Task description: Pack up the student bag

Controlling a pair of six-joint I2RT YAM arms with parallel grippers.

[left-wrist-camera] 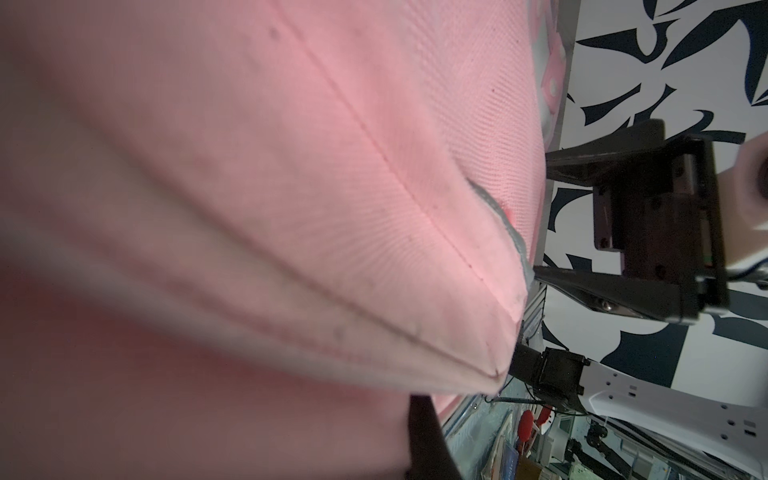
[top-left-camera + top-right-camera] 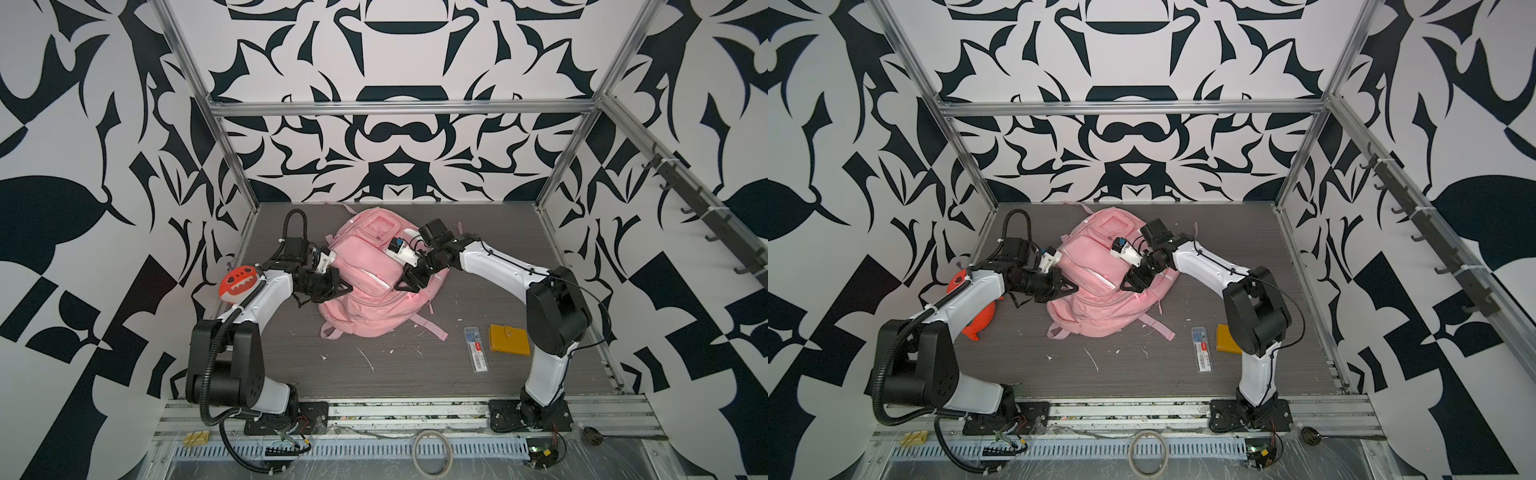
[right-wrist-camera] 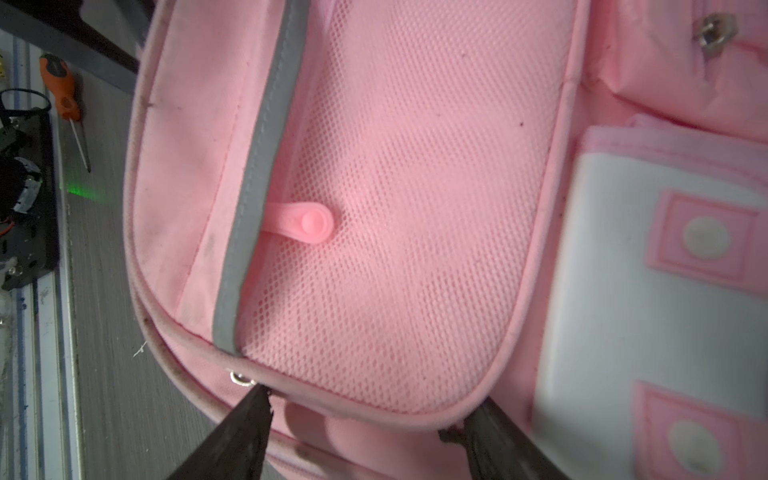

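Closest in, a beige tape ring (image 2: 432, 453) is lying on the near rail. Beyond it, the student bag (image 2: 365, 316) is lying front-up on the grey table (image 2: 415, 374), toward its far middle. The left gripper (image 2: 350, 286) is pinching tight on a fold of fabric at the bag's left side. The right gripper (image 2: 405, 287) is standing with jaws spread wide at the edge of the mesh pocket (image 3: 415, 208), near a pink zip pull (image 3: 309, 224). An orange wallet (image 2: 509, 338) and a clear slim case (image 2: 476, 347) are sitting near right. A toothy orange plush (image 2: 237, 284) is resting at the left.
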